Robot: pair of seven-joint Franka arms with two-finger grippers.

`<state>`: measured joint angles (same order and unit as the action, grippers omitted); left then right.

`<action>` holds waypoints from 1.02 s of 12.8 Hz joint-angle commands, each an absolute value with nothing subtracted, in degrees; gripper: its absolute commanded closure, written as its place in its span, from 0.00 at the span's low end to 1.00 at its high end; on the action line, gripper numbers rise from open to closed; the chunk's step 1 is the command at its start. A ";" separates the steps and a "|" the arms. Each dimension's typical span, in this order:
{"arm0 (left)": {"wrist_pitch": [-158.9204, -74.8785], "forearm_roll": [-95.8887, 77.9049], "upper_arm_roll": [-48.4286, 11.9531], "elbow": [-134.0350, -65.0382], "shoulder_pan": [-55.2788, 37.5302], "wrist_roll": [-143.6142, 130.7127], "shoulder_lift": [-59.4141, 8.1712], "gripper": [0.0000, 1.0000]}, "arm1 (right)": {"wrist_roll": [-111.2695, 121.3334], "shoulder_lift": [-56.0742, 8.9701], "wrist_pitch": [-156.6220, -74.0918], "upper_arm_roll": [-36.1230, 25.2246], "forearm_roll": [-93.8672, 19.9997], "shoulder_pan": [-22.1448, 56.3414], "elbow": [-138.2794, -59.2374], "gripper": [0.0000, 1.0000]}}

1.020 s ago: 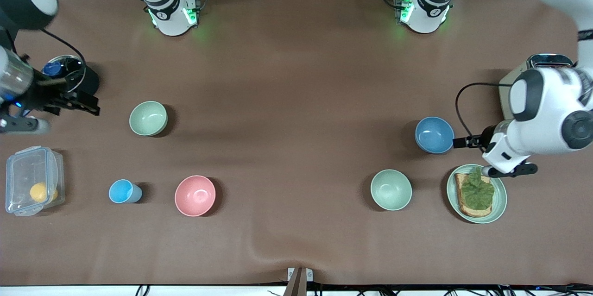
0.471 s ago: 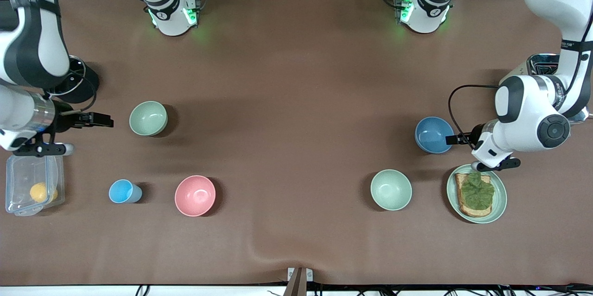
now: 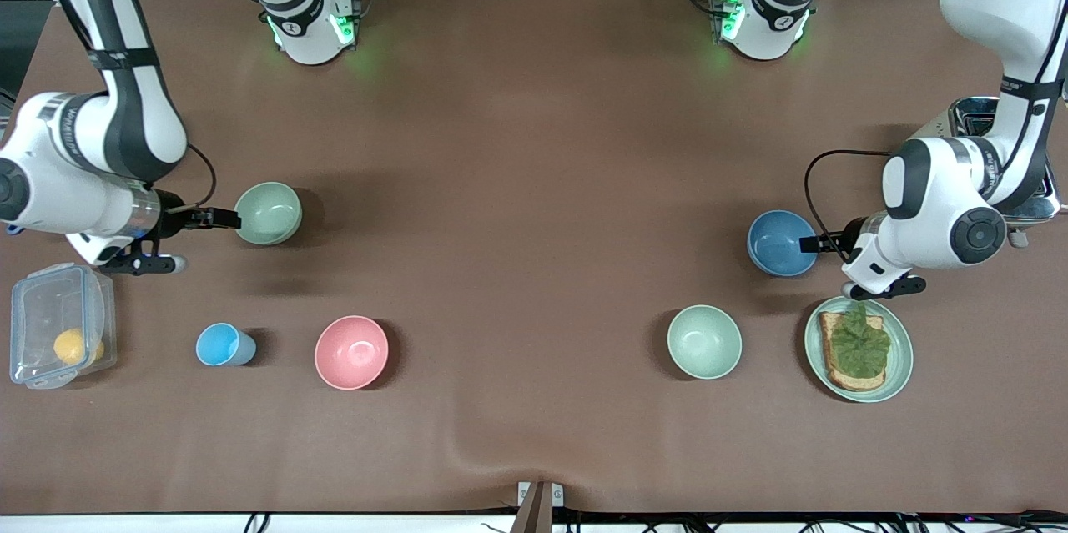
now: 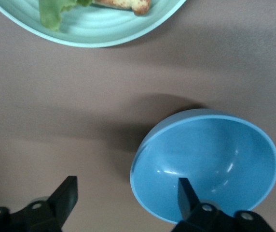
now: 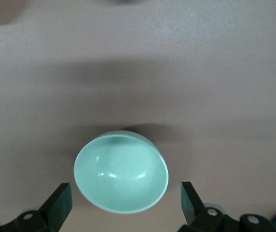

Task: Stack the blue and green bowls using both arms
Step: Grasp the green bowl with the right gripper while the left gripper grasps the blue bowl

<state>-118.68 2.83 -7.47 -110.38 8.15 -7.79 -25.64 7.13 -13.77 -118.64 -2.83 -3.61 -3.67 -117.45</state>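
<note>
The blue bowl (image 3: 782, 243) (image 4: 205, 164) stands upright toward the left arm's end of the table. My left gripper (image 3: 808, 244) (image 4: 126, 193) is open at its rim, one finger inside the bowl and the other outside over the table. The green bowl (image 3: 267, 213) (image 5: 121, 176), dull sage, stands toward the right arm's end. My right gripper (image 3: 227, 219) (image 5: 124, 193) is open well above that bowl, with nothing between the two spread fingers yet.
A paler mint bowl (image 3: 704, 341) and a mint plate (image 3: 897, 366) (image 4: 104, 29) with toast and lettuce lie nearer the front camera than the blue bowl. A pink bowl (image 3: 351, 352), a light-blue cup (image 3: 221, 344) and a clear lidded box (image 3: 58, 335) lie nearer than the green bowl.
My right arm has swung in from the table's end and brought its gripper toward the green bowl. My left gripper has edged over the blue bowl's rim.
</note>
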 commanded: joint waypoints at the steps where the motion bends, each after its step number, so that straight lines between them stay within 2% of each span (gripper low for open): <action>1: -120.14 3.96 -7.91 -110.83 8.61 -7.21 -26.54 0.15 | 10.79 -10.63 -128.81 -2.11 -4.66 -4.66 -126.80 0.00; 3: -120.41 3.87 -7.91 -110.83 8.61 -7.21 -26.98 0.22 | 14.75 -11.33 -132.53 -2.11 -4.66 -5.18 -128.40 0.00; 8: -121.64 3.87 -8.09 -110.92 9.93 -7.21 -28.21 0.29 | 22.66 -14.76 -138.59 -2.11 -4.75 -9.13 -129.37 0.01; 9: -121.73 3.78 -8.09 -110.92 9.93 -7.21 -28.30 0.32 | 22.94 -15.20 -140.26 -2.02 -4.75 -9.14 -130.42 0.04; 11: -121.82 3.78 -8.09 -110.83 9.93 -7.21 -28.56 0.44 | 22.94 -15.21 -142.64 -1.93 -4.75 -8.61 -132.01 0.23; 13: -122.08 3.78 -8.17 -110.83 9.93 -7.21 -28.56 0.57 | 22.94 -15.99 -143.87 -1.85 -4.83 -8.70 -132.62 0.30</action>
<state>-121.19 2.85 -7.54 -110.49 9.30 -7.79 -28.68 21.84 -15.89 -142.11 -2.43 -3.63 -8.28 -131.46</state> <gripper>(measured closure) 0.498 0.247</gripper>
